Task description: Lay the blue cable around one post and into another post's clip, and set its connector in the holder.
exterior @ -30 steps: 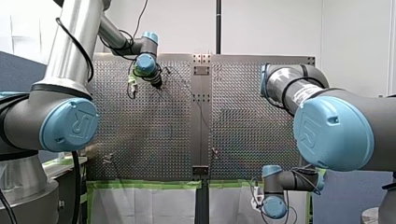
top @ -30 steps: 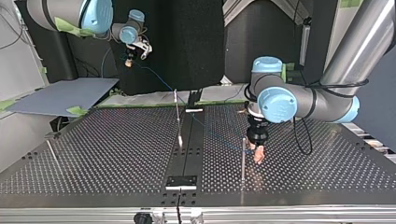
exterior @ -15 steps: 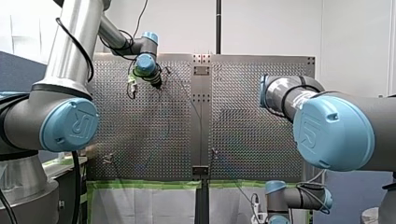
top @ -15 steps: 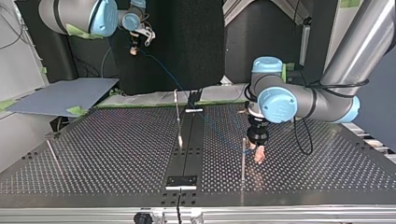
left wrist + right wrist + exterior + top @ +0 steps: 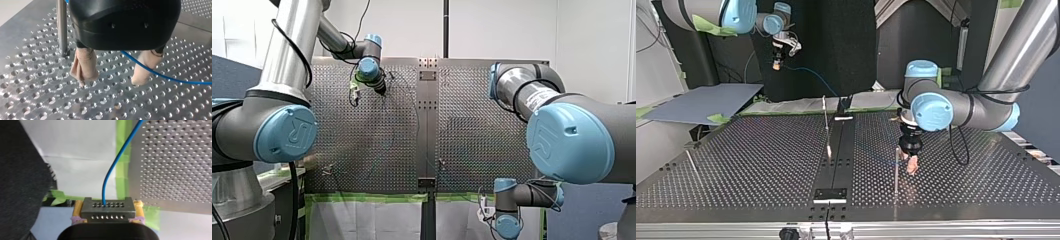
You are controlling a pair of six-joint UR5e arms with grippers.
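Observation:
The blue cable (image 5: 175, 80) runs low over the perforated table through my left gripper (image 5: 110, 81), whose beige-padded fingers stand open around it. A thin metal post (image 5: 61, 27) rises just beside that gripper. In the top view my left gripper (image 5: 912, 165) hangs next to this post (image 5: 896, 170). My right gripper (image 5: 108, 206) has yellow pads and is shut on the grey connector (image 5: 110, 216), from which the cable (image 5: 110, 173) rises. It holds the connector off the table's far edge, high in the top view (image 5: 777, 63).
A second post (image 5: 826, 127) stands near the table's middle strip and a third (image 5: 691, 162) leans at the top view's left. Small plates (image 5: 831, 194) sit on the dark centre strip. Green tape (image 5: 122, 165) lines the table edge.
My right gripper, with the connector in it, rose, then came back down a little, and the cable hangs slacker. My left gripper has not moved.

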